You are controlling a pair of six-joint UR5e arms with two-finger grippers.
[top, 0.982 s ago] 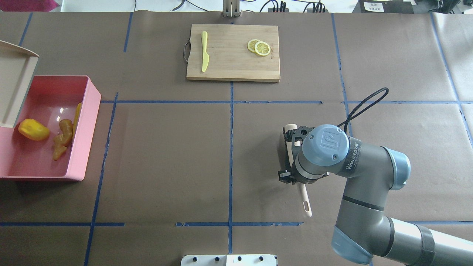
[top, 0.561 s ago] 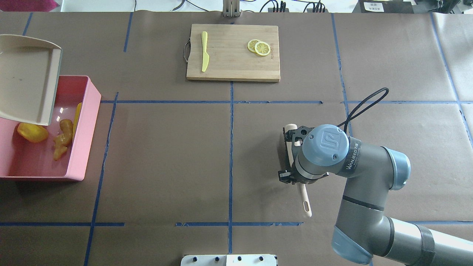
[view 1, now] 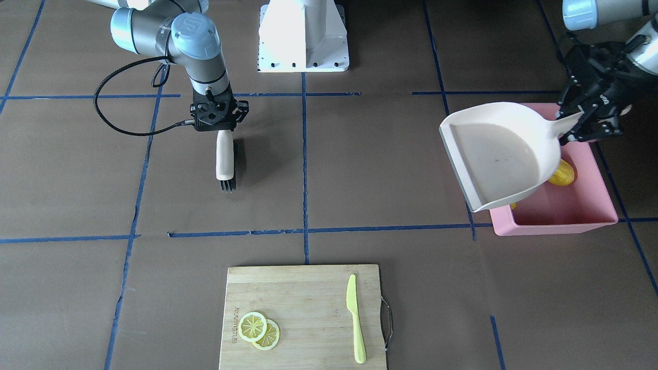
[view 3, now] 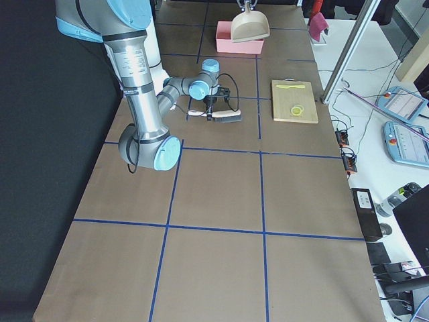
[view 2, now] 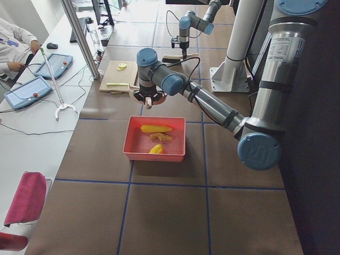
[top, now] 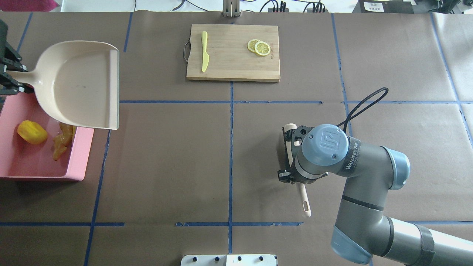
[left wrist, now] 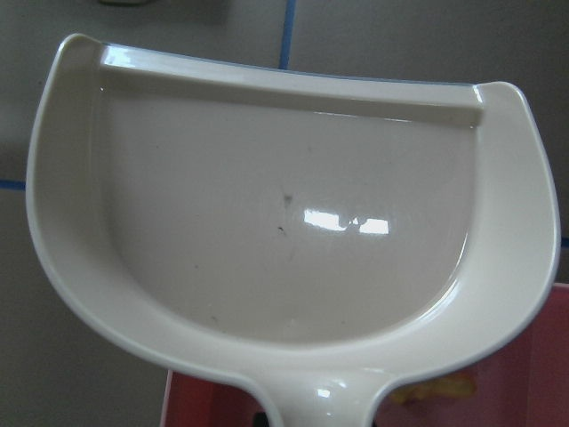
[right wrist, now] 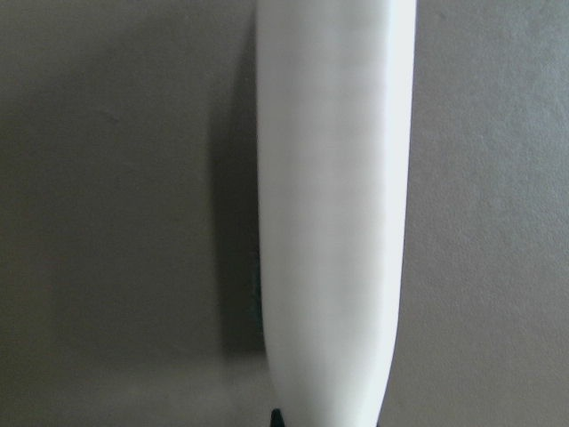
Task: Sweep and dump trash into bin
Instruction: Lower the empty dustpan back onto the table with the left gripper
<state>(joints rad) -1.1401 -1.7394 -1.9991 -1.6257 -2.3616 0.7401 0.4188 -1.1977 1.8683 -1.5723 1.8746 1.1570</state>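
Note:
The pink bin stands at the table's left end, on the right in the front view. In it lie the yellow oval lump and the tan ginger root. The corn cob shows whole only in the exterior left view. My left gripper is shut on the handle of the cream dustpan, held empty and nearly level above the bin's far part, mouth towards the table's middle. My right gripper is shut on a white-handled brush with its bristles on the table.
A wooden cutting board at the far middle carries a lime-green knife and two lemon slices. A black cable loop hangs by the right arm. The robot's base is at the near edge.
The dustpan has swung from steeply tipped over the bin to nearly level and has moved towards the table's middle. The trash stays in the bin. The right arm and brush have not moved.

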